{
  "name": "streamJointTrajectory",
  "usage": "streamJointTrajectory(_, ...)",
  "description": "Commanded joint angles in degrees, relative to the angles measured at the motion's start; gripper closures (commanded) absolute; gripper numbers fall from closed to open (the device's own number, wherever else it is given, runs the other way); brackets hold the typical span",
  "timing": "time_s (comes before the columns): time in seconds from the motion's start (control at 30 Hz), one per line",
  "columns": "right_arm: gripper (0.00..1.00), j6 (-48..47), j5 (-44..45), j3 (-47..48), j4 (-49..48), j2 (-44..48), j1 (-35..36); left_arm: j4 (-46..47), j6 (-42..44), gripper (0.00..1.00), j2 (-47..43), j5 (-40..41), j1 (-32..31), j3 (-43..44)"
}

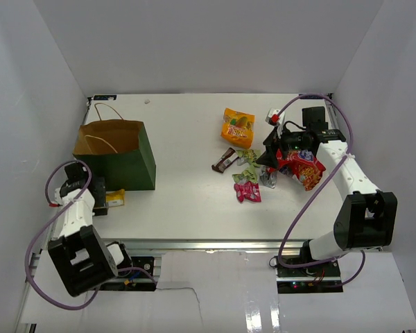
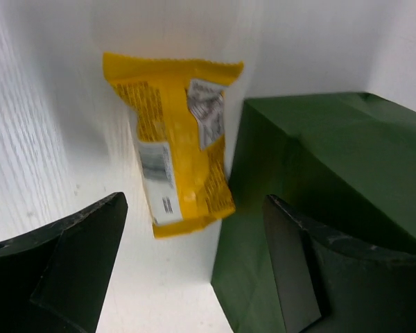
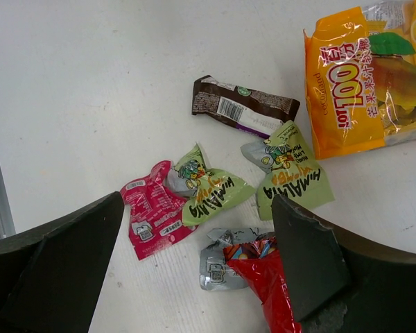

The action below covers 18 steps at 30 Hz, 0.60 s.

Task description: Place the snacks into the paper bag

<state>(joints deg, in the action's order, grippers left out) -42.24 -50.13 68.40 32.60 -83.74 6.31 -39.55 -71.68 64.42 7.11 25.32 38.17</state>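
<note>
The dark green paper bag (image 1: pixel 125 158) stands open at the left, with brown kraft inside. My left gripper (image 1: pixel 91 189) is open and low beside the bag's near left corner. In the left wrist view (image 2: pixel 194 208) a yellow packet (image 2: pixel 177 146) lies ahead of it against the bag's wall (image 2: pixel 333 173). My right gripper (image 1: pixel 279 158) is open over the snack pile. The red chip bag (image 3: pixel 274 291) lies by its right finger (image 3: pixel 312 263), partly over a silver sachet (image 3: pixel 218 260). Green sachets (image 3: pixel 215 191), a pink sachet (image 3: pixel 152 215), the brown bar (image 3: pixel 243 107) and the orange pouch (image 3: pixel 353 76) lie on the table.
The yellow packet (image 1: pixel 115 198) lies on the table just in front of the bag. White walls close in the table on three sides. The table's metal front rail (image 1: pixel 215 244) runs near the arm bases.
</note>
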Motion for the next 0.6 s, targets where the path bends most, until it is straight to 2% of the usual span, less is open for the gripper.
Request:
streamJointTrajectory(0.0, 0.07, -0.7, -1.4, 0.2, -1.2, -0.2, -0.5, 7.4, 3.7, 0.11, 4.3, -1.6, 2.2, -3.0)
streamJointTrajectory(0.1, 0.07, -1.2, -0.9, 0.3, -1.2, -0.1, -0.6, 11.6, 5.9, 0.11, 10.3, -3.8, 3.7, -2.7)
streamJointTrajectory(0.23, 0.07, -1.3, -0.8, -0.1, -1.3, 0.2, -0.9, 10.4, 7.2, 0.11, 15.1, -4.6, 4.8, -0.8)
streamJointTrajectory(0.33, 0.07, -1.0, -1.1, -0.5, -1.3, 0.3, -1.0, 9.8, 7.8, 0.16, 16.3, -3.9, 5.5, -0.7)
streamJointTrajectory(0.37, 0.07, -0.8, -1.3, -0.5, -1.3, 0.4, -1.0, 9.5, 7.8, 0.21, 16.3, -3.7, 5.7, -0.7)
streamJointTrajectory(0.47, 0.07, -0.7, -1.4, -0.6, -1.3, 0.3, -1.1, 8.7, 7.6, 0.24, 16.7, -4.0, 6.1, -1.3)
streamJointTrajectory(0.57, 0.07, -0.7, -1.5, -0.4, -1.4, 0.3, -1.1, 7.2, 7.3, 0.34, 16.1, -4.2, 6.1, -2.0)
